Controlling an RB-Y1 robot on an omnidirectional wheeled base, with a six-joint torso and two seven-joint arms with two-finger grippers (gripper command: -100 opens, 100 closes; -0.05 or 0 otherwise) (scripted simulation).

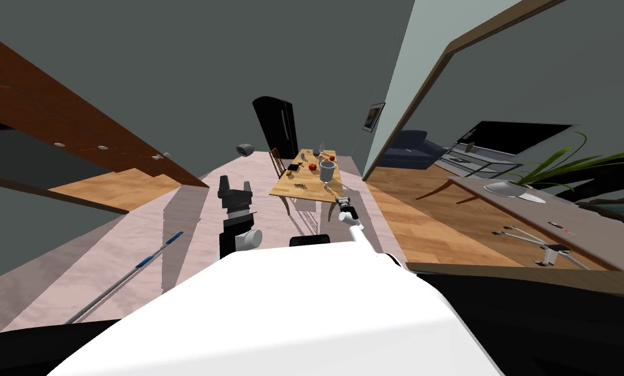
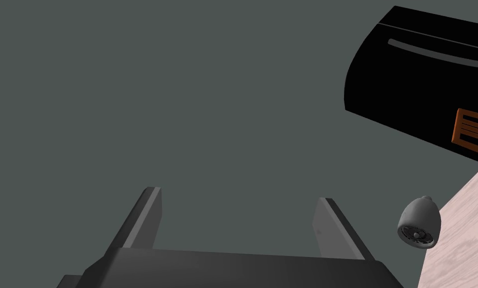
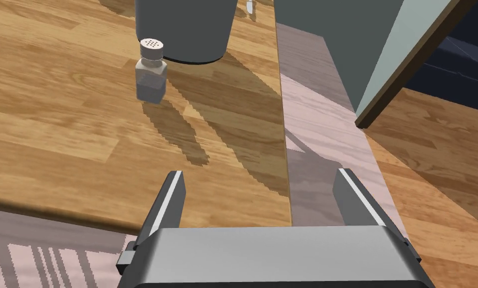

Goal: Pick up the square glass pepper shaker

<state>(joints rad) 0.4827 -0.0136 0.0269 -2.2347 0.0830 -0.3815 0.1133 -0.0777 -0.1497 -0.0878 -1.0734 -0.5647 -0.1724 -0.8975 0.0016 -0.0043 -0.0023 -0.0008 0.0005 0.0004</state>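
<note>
Little weight expected: likely lifting a light, stiff, slick, breakable pepper shaker point(image 3: 151, 75), so taking hold across flat body sides below cap, squeezing gently. Showing clear square body, grey perforated round cap. Standing upright on wooden counter point(image 3: 58, 125), just near side of grey pot point(image 3: 185, 30), far-left of right jaws. Hovering right jaws spread, empty, over near counter edge. Holding left jaws spread too, idling out left.

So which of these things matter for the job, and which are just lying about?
For the job: pepper shaker on the wooden table; open right gripper, short of it.
Just lying about: grey pot, black fridge, pole on the floor.
</note>
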